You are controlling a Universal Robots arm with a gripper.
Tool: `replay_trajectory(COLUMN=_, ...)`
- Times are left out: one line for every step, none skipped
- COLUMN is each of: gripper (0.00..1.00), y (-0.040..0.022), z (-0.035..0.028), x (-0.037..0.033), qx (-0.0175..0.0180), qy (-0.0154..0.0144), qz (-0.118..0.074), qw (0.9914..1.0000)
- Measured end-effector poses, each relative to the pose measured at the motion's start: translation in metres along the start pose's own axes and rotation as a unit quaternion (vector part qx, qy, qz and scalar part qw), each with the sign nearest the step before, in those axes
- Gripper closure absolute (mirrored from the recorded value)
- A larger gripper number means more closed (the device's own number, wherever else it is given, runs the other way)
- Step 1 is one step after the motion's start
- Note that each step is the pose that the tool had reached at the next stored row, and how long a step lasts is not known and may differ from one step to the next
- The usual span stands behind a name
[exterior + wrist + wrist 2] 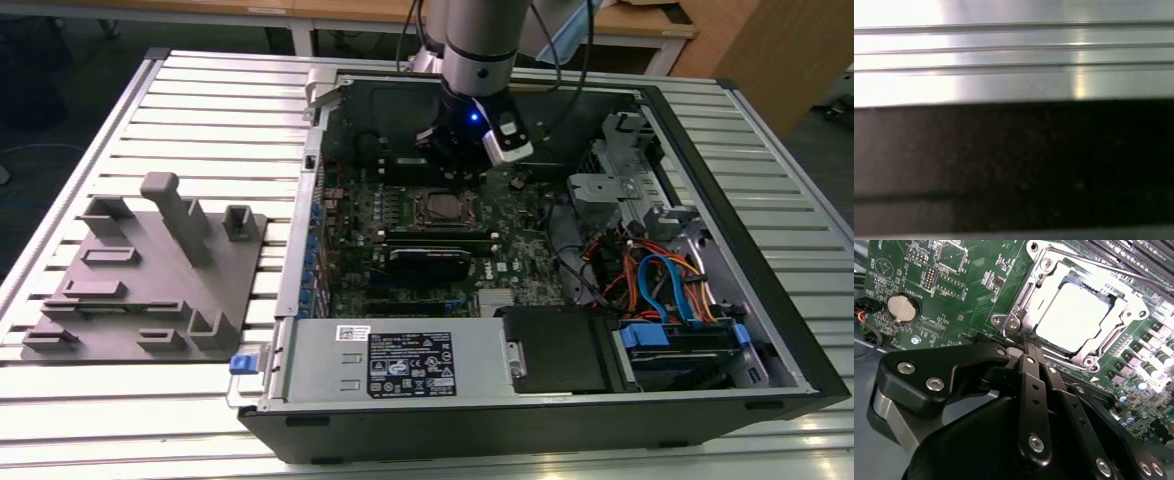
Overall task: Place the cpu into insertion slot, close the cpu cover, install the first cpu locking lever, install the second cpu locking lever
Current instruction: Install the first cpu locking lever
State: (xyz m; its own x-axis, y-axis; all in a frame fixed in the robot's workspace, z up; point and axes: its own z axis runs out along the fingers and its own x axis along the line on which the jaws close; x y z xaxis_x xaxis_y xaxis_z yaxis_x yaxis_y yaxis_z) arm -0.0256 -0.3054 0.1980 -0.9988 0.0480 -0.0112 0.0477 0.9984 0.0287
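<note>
One gripper point(1030, 347) hovers beside the cpu point(1077, 315), cpu cover point(1026, 300) closed.

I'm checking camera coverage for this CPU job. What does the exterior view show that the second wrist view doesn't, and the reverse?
Exterior view alone: the whole open computer case on the slatted table, the grey fixture block beside it, the power supply and the arm.

Second wrist view alone: the coin cell battery and the gripper at the socket's edge.

Both: the motherboard and the cpu under its cpu cover.

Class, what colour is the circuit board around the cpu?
Green, clearest in the second wrist view: circuit board, cpu.
</note>
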Motion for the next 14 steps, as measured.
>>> replay_trajectory(gripper=0.89, y=0.0001, z=0.0006, x=0.0000, qx=0.0011, qy=-0.0001, qz=0.000, qw=1.00000)
replay_trajectory(gripper=0.89, y=0.0001, z=0.0012, x=-0.0001, qx=0.0019, qy=-0.0002, qz=0.000, qw=1.00000)
replay_trajectory(gripper=0.89, y=0.0000, z=0.0014, x=-0.0001, qx=0.0024, qy=-0.0002, qz=0.000, qw=1.00000)
replay_trajectory(gripper=0.89, y=0.0000, z=0.0015, x=-0.0001, qx=0.0026, qy=-0.0001, qz=0.000, qw=1.00000)
replay_trajectory(gripper=0.89, y=0.0000, z=0.0015, x=0.0000, qx=0.0025, qy=0.0002, qz=0.000, qw=1.00000)
replay_trajectory(gripper=0.89, y=0.0000, z=0.0016, x=-0.0001, qx=0.0013, qy=0.0004, qz=0.000, qw=1.00000)
replay_trajectory(gripper=0.89, y=0.0000, z=0.0017, x=-0.0001, qx=-0.0012, qy=0.0007, qz=0.000, qw=1.00000)
replay_trajectory(gripper=0.89, y=0.0001, z=0.0018, x=-0.0001, qx=-0.0045, qy=0.0011, qz=0.000, qw=0.99999)
replay_trajectory(gripper=0.89, y=0.0002, z=0.0020, x=-0.0001, qx=-0.0082, qy=0.0015, qz=0.000, qw=0.99997)
replay_trajectory(gripper=0.89, y=0.0003, z=0.0022, x=-0.0002, qx=-0.0118, qy=0.0017, qz=0.000, qw=0.99993)
replay_trajectory(gripper=0.89, y=0.0003, z=0.0023, x=-0.0002, qx=-0.0153, qy=0.0021, qz=0.000, qw=0.99988)
replay_trajectory(gripper=0.89, y=0.0002, z=0.0021, x=-0.0002, qx=-0.0185, qy=0.0027, qz=0.000, qw=0.99983)
replay_trajectory(gripper=0.89, y=0.0001, z=0.0019, x=-0.0001, qx=-0.0216, qy=0.0032, qz=0.000, qw=0.99976)
replay_trajectory(gripper=0.89, y=0.0002, z=0.0018, x=-0.0001, qx=-0.0232, qy=0.0033, qz=0.000, qw=0.99973)
